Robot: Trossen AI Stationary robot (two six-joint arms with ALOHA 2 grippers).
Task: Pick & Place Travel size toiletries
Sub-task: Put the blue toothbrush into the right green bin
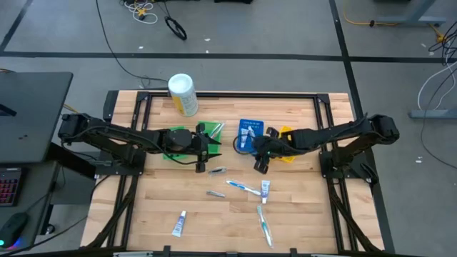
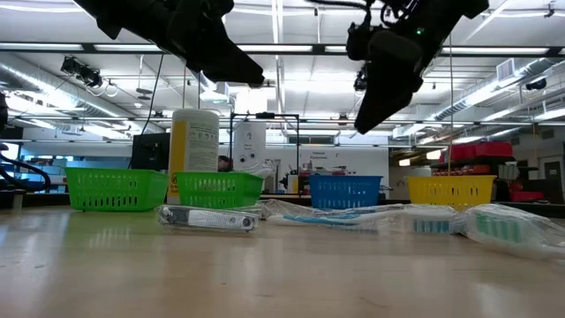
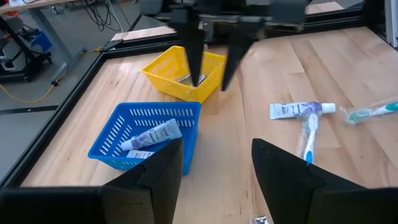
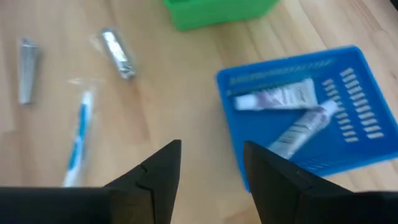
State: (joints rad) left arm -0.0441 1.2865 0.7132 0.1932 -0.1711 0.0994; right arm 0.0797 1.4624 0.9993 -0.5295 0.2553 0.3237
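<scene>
High view: travel size toiletries lie loose on the front half of the wooden table (image 1: 300, 214). Entries: a white tube with a blue mark (image 1: 179, 224) near the front left, long axis running front to back with a slight tilt; a blue-and-white toothbrush (image 1: 243, 187) at centre, lying nearly crosswise; a small white tube (image 1: 265, 188) touching its right end; a green-tinted toothbrush (image 1: 265, 225) in front of that, pointing front to back; two silvery pieces (image 1: 217, 170) and (image 1: 215, 193) left of centre.

Containers: blue bin (image 1: 250, 131) holding two white tubes; green bin (image 1: 209, 131) to its left; yellow bin (image 1: 285, 133) to its right, partly under the right arm. White-and-yellow canister (image 1: 183, 94) stands upright at the back.

Left gripper (image 1: 201, 167) hangs over the right edge of the green bin, fingers spread, nothing between them. Right gripper (image 1: 260, 167) hangs in front of the blue bin, fingers apart, likewise empty.

Right wrist view adds: the two tubes (image 4: 283, 97) and (image 4: 305, 126) in the blue bin cross at an angle, printing too blurred to read.

Left wrist view adds: a silvery item inside the yellow bin (image 3: 180, 78), unseen from above; tube lettering illegible.

Low view adds: clear wrappers around the toothbrushes (image 2: 503, 231); canister label unreadable.
</scene>
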